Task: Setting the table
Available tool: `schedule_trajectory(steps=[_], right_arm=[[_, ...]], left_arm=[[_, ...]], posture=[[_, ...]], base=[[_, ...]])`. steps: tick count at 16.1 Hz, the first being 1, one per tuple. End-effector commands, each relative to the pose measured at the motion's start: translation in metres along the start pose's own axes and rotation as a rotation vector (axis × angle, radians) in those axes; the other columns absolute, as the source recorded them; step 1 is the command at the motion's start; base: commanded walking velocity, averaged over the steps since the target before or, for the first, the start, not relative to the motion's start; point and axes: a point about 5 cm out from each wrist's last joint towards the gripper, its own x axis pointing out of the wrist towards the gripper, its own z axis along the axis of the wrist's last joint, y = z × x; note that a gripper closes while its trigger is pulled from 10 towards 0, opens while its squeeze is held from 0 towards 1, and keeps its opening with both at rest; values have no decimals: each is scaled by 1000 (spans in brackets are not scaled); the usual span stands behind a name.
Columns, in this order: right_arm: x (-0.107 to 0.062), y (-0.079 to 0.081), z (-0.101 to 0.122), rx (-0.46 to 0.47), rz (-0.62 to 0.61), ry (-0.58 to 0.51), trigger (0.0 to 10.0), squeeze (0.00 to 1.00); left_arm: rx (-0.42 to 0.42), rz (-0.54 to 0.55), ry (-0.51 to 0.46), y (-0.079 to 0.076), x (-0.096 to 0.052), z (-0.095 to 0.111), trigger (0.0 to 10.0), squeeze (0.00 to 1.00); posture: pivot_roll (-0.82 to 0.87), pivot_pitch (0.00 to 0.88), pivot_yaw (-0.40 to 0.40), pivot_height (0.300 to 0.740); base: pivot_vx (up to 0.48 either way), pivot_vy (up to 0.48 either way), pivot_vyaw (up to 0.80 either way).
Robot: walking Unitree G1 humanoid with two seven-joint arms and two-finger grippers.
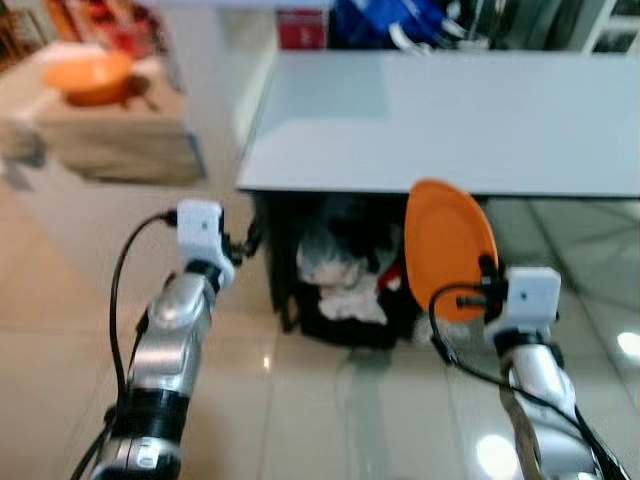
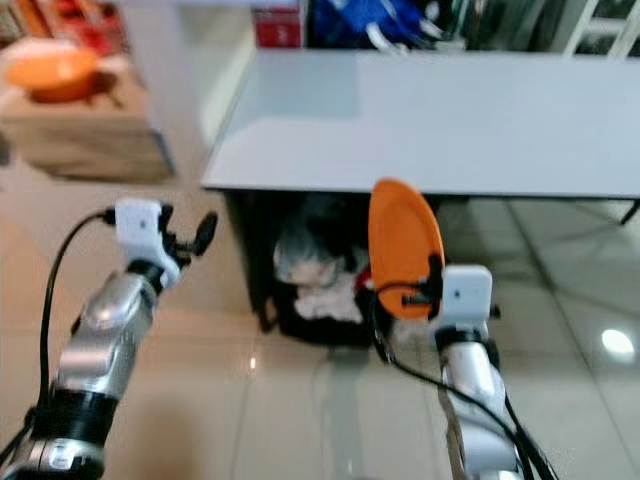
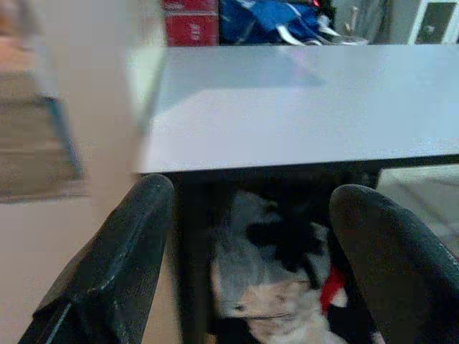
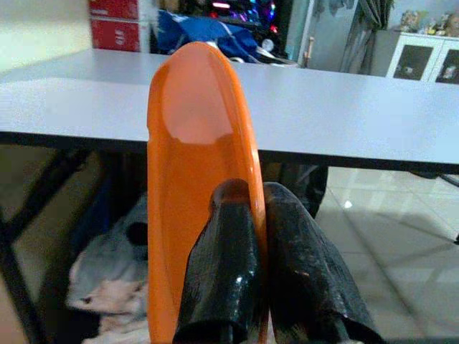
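Early going: flat grey tabletop at twelve o'clock bare, nothing laid. Round orange plastic plate pinched on edge, upright, by right gripper at two o'clock. Left gripper spread wide, carrying nothing.

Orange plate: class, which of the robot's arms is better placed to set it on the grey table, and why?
The right. Its gripper already pinches the orange plate on edge, just before the grey table. The left gripper is open and holds nothing.
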Motion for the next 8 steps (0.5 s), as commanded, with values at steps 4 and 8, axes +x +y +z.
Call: schedule_trajectory(steps=[4, 8], right_arm=[[-1, -11, 8, -5, -40, -56, 0, 0], [-17, -25, -7, 10, -87, -6, 0, 0]], left_arm=[[-16, -27, 66, -4, -13, -19, 10000, 0], [-9, -34, 107, -1, -37, -36, 10000, 0]], posture=[[-76, 38, 44, 740], [-75, 45, 36, 740]], base=[[265, -295, 0], [0, 0, 0]])
